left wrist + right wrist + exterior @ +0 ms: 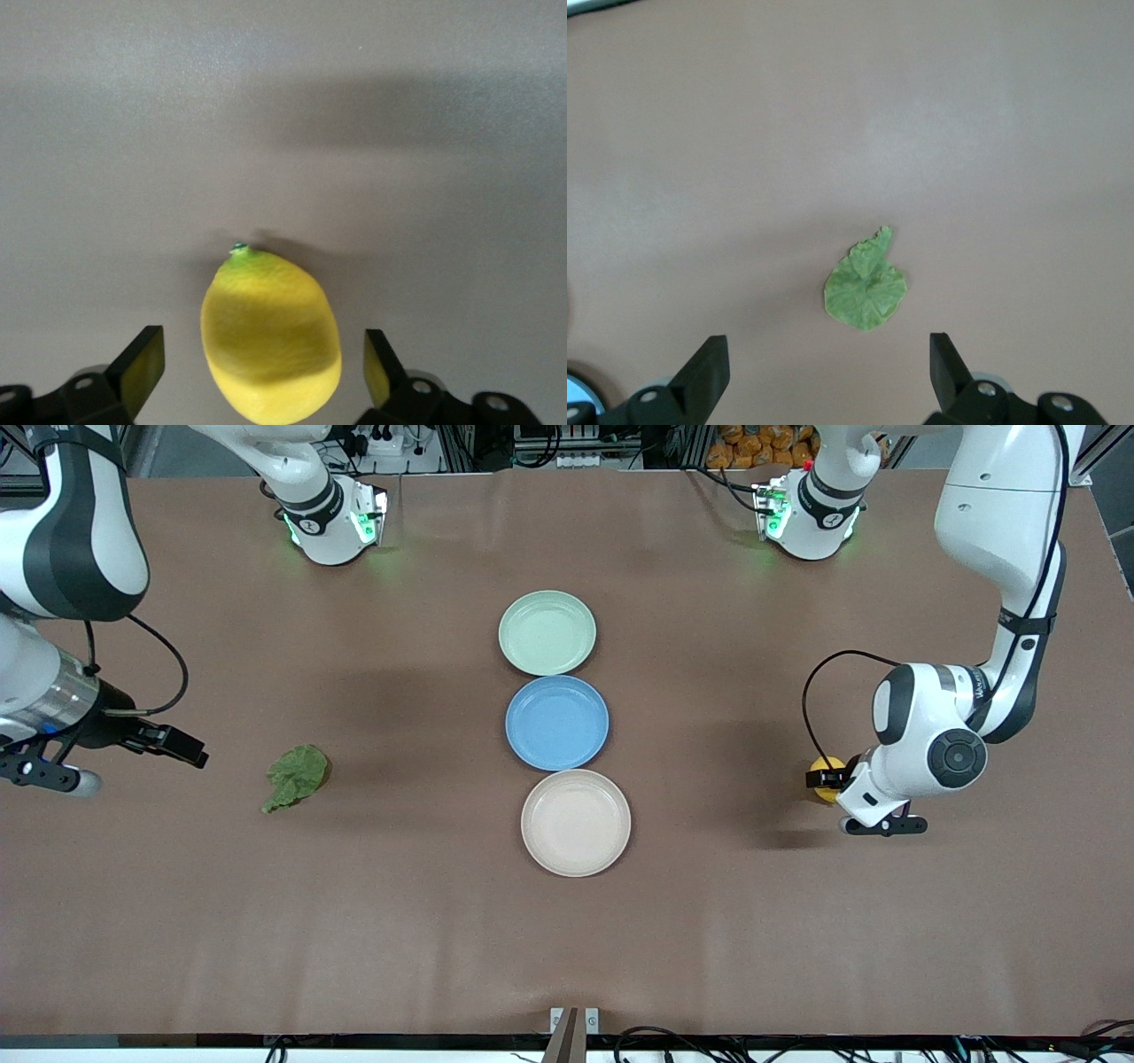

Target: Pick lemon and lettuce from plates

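Observation:
The lemon (828,765) lies on the bare table toward the left arm's end, off the plates. My left gripper (822,779) is low around it and open; in the left wrist view the lemon (270,336) sits between the fingers (142,367) with a gap on each side. The lettuce (297,775) lies flat on the table toward the right arm's end. My right gripper (190,751) is open and empty, high above the table near the leaf; the leaf shows ahead in the right wrist view (866,289). The pale green plate (547,632) and beige-white plate (576,823) are empty.
A blue plate (557,722), also empty, sits between the two other plates in a row down the table's middle. The arms' bases (332,522) stand along the table's edge farthest from the front camera.

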### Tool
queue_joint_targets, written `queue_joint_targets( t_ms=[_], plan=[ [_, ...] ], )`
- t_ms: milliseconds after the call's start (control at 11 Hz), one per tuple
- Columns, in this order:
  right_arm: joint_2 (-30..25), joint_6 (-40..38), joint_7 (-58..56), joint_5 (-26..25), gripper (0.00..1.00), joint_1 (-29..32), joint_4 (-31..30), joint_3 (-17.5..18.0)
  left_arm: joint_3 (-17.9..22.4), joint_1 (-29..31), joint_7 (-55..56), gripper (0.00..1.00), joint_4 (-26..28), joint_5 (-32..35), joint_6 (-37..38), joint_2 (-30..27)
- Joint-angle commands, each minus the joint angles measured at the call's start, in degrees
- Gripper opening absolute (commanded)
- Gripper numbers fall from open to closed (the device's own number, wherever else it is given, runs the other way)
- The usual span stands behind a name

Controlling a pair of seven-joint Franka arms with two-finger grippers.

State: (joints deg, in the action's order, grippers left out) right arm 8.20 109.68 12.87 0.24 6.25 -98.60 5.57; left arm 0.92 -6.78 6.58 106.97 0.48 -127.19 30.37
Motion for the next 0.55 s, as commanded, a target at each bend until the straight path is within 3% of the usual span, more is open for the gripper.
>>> queue_joint_targets(
  t_ms=[0,273,455],
  plan=[
    [-3.4,-0.8,-7.6,1.3,1.0,-0.1,0.3,-0.8,-0.2,0.6,-1.0,1.0,-0.7,1.2,0.4,-0.7],
    [-4.8,-5.3,-7.9,1.3,1.0,-0.3,2.2,-0.7,0.0,0.0,-0.8,1.0,-0.8,1.5,2.6,-5.8],
    [-6.2,-7.8,-8.8,1.3,1.0,-0.9,3.4,-0.7,-0.7,-0.2,-0.6,1.0,-0.9,2.2,6.9,-12.4]
  ],
)
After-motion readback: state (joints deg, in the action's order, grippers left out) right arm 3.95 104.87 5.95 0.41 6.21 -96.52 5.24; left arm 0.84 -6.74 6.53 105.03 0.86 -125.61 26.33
